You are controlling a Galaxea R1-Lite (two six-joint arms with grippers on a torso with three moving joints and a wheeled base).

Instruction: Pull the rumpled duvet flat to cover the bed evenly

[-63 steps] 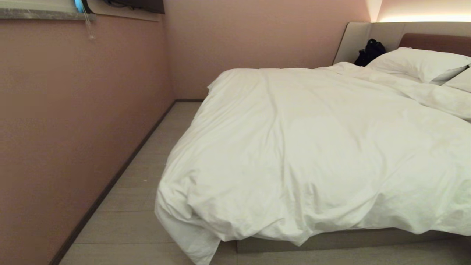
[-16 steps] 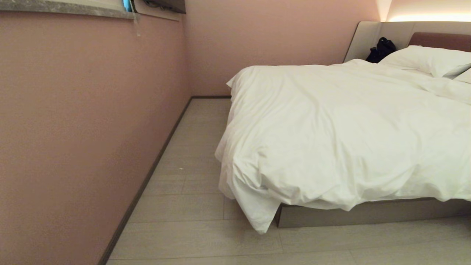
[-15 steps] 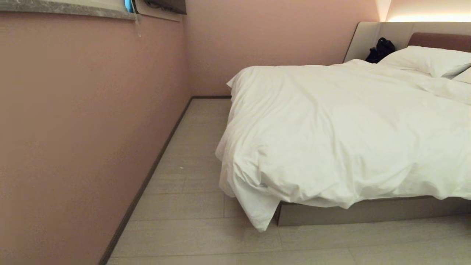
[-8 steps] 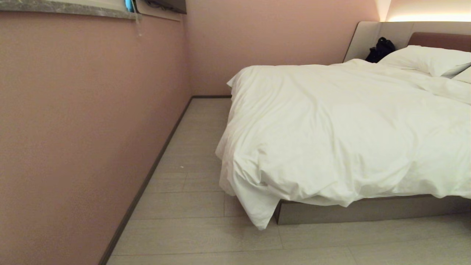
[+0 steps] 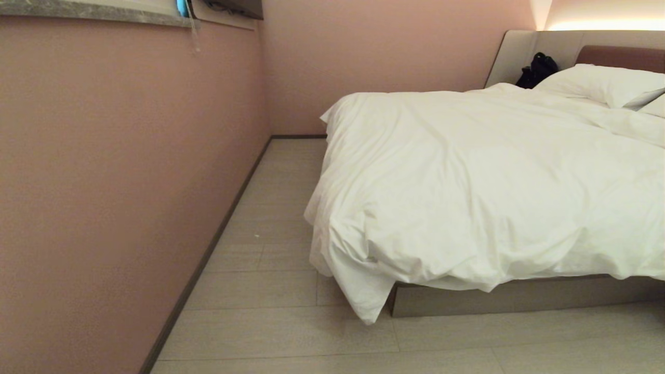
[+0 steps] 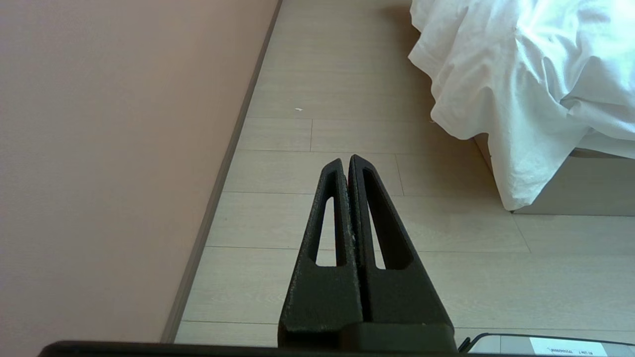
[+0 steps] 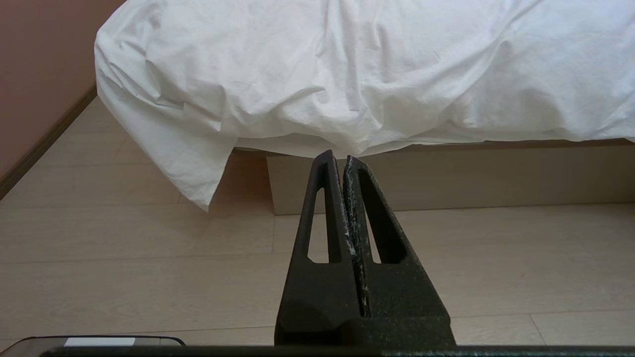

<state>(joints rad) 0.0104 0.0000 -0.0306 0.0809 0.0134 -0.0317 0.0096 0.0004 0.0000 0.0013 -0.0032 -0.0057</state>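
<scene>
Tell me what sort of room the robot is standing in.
Most likely a bedroom, perhaps a hotel room: a low bed with a padded headboard, a white duvet spread over it, and pillows at its head, with pink walls close by.

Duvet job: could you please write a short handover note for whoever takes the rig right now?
Left gripper: shut, empty, over the floor near the wall.
Right gripper: shut, empty, pointing at the bed base, clear of the cloth.
Duvet: spread over the bed up to the pillows, mostly flat but wrinkled; its near-left corner droops almost to the floor past the base.
Done: duvet largely laid out.
Left: even out that hanging corner and the bunched foot edge. A black bag sits by the headboard.
</scene>
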